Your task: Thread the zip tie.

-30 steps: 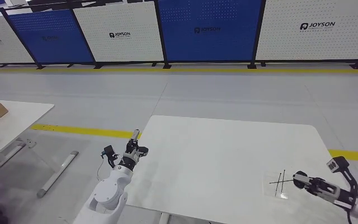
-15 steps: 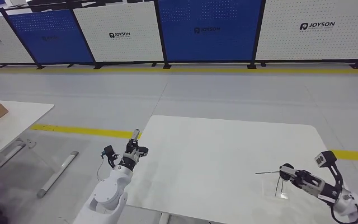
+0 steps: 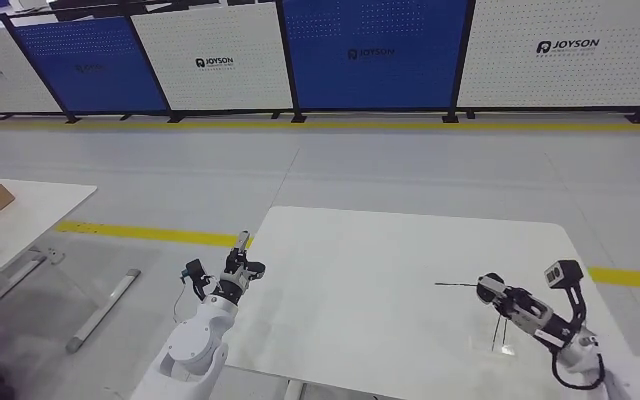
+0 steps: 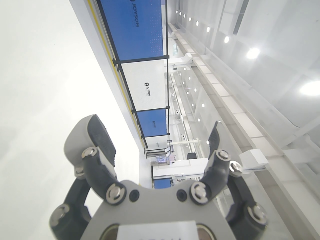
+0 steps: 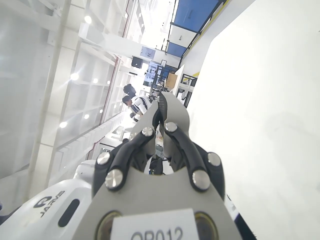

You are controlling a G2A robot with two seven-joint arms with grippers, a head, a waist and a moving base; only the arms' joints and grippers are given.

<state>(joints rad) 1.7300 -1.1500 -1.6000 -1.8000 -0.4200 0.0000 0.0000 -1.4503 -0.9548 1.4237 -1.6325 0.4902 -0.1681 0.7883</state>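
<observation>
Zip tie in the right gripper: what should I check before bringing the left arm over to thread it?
1. Grip: right gripper shut on the zip tie: ok.
2. Free end sticks out toward the left arm's side: ok.
3. Head or tail sticking out: cannot tell.
4. Receiving hand: left gripper open and empty: ok.
5. Receiving hand near the tie: not ok; it sits at the opposite edge of the table.
6. Spare: second zip tie lies on the table, apart from the held one: ok.

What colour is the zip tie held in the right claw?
Black. The zip tie shows best in the top view, jutting from the right claw.
</observation>
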